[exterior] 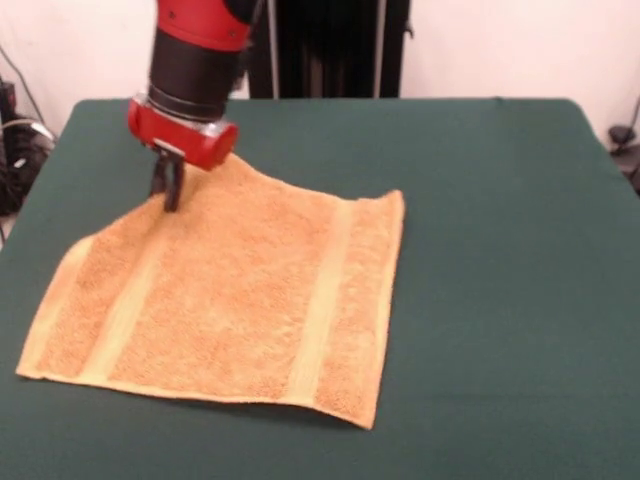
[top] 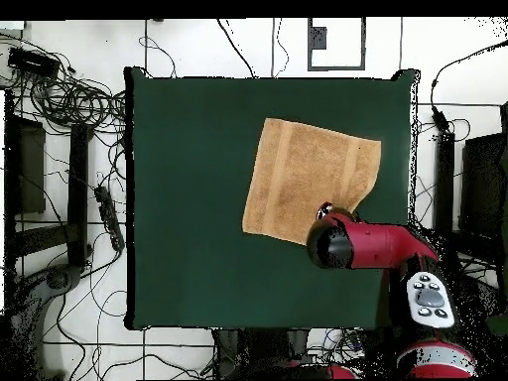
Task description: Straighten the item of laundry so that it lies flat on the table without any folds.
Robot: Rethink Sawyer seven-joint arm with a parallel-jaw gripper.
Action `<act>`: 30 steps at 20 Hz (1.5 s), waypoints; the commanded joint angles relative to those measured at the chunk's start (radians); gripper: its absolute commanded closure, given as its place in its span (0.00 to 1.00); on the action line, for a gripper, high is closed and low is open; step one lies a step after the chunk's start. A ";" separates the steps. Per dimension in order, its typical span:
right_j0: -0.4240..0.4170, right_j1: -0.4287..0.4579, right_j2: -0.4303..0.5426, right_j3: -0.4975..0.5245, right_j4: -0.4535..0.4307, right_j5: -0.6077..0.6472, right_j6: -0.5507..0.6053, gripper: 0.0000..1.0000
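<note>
The towel (exterior: 240,300) lies spread, its far corner pinched by the closed gripper (exterior: 170,195).

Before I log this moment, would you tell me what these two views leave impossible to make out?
- Gripper: open or shut is unclear in the front view, where the tips look merged; the overhead view hides it under the arm.
- Table near edge: cut off by the front view's bottom.
</note>
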 commanded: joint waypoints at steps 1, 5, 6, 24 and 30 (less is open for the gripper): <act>-0.067 -0.022 0.063 0.097 -0.052 0.074 -0.077 1.00; -0.087 -0.024 0.075 0.089 -0.068 0.075 -0.084 1.00; -0.087 -0.023 0.076 0.087 -0.072 0.074 -0.081 1.00; -0.055 -0.003 0.116 0.051 -0.100 0.092 -0.056 0.00; -0.051 -0.003 0.173 0.009 -0.067 0.169 -0.090 0.00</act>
